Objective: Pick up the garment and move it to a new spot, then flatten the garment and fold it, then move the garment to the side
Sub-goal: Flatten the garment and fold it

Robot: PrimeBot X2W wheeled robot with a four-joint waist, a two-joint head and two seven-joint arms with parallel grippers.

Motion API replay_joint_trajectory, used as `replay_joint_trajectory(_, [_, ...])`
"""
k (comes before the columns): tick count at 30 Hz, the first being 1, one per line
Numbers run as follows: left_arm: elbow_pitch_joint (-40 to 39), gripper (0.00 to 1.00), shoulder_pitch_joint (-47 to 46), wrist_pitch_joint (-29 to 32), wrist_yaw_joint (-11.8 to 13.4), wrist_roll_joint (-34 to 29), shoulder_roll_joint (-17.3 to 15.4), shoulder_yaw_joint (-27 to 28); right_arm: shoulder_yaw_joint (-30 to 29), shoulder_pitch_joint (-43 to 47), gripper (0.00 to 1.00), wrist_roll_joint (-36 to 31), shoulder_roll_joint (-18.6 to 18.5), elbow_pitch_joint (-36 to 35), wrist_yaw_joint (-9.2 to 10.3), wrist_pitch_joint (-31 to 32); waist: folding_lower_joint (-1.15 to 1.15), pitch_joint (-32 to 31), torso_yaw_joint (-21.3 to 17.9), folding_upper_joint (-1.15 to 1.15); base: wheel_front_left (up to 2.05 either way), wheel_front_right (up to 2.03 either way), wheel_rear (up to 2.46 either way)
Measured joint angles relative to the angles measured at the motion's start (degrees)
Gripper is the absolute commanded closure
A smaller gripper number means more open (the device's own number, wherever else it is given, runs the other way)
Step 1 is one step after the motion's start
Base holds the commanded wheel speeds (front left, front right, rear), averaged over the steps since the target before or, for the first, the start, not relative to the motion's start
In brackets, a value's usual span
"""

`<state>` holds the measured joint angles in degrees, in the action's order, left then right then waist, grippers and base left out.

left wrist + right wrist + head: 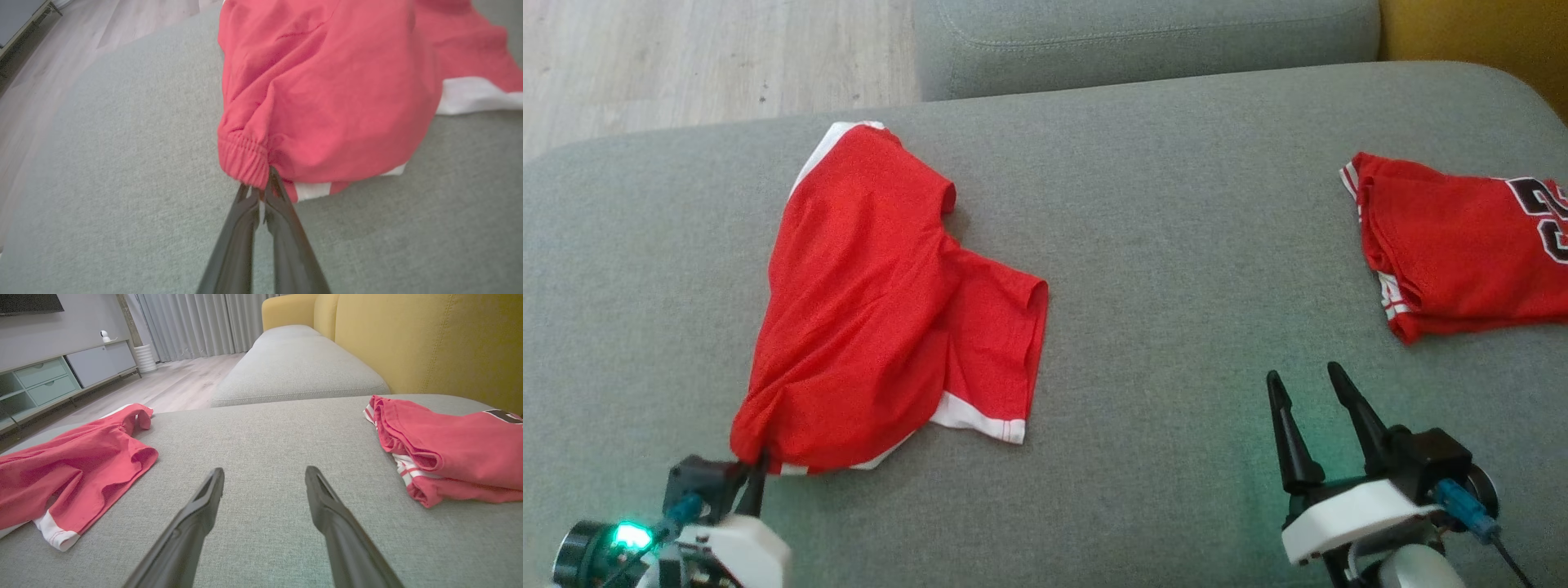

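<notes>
On the sofa (1176,245), left pincer (259,185) clamps the red shorts (866,310) by the waistband (243,157); right pincer (1304,373) gapes wide.

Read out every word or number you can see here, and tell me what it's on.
Folded red cloth jersey: large black numerals outlined in white, cut off at the picture's edge; unreadable.
Red shorts with white trim: no writing visible.

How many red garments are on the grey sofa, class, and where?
2. The red shorts lie left of centre, their waistband pinched by the left gripper. The folded red jersey lies at the right, partly out of frame.
</notes>
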<state>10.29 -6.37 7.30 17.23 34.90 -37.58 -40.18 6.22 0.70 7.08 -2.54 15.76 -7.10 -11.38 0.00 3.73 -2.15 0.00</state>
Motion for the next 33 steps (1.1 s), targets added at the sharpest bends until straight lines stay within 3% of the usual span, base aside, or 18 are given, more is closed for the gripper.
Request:
replay_joint_trajectory(1, [-0.4,0.6,0.0,-0.6,0.3,0.2,0.3,0.4,0.0,0.0,0.0,0.0,0.0,0.0,0.0,0.0,0.0,-0.1,0.1,0.0,0.0,0.0,0.0])
replay_joint_trajectory(2, [-0.9,0.02,0.1,-1.2,0.5,0.7,0.5,1.0,-0.1,0.0,0.0,0.0,0.0,0.0,0.0,0.0,0.0,-0.1,0.2,0.0,0.0,0.0,0.0])
replay_joint_trajectory(10, [-5.5,0.0,2.9,-4.2,2.0,2.3,-0.1,3.5,-0.7,0.1,0.0,0.5,0.0,0.1,0.0,0.0,0.0,-1.1,1.7,0.0,0.0,0.0,0.0])
replay_joint_trajectory(17, [-12.9,0.0,6.4,-7.9,5.3,2.4,-1.4,5.7,0.5,0.1,0.0,0.5,0.0,0.1,0.0,0.0,0.0,-1.8,4.5,0.0,0.0,0.0,0.0])
replay_joint_trajectory(24, [-15.4,0.0,6.4,-13.0,7.1,2.4,4.7,5.9,12.6,-2.5,0.0,-0.6,-0.1,3.8,0.0,3.1,-0.01,-1.2,8.0,0.0,0.0,0.0,0.0])
replay_joint_trajectory(33, [-11.6,0.0,3.7,-16.0,5.4,2.4,9.7,4.3,28.6,-16.8,0.0,-0.5,-0.3,17.5,-0.01,5.7,0.0,1.0,11.8,0.0,0.0,0.0,0.0])
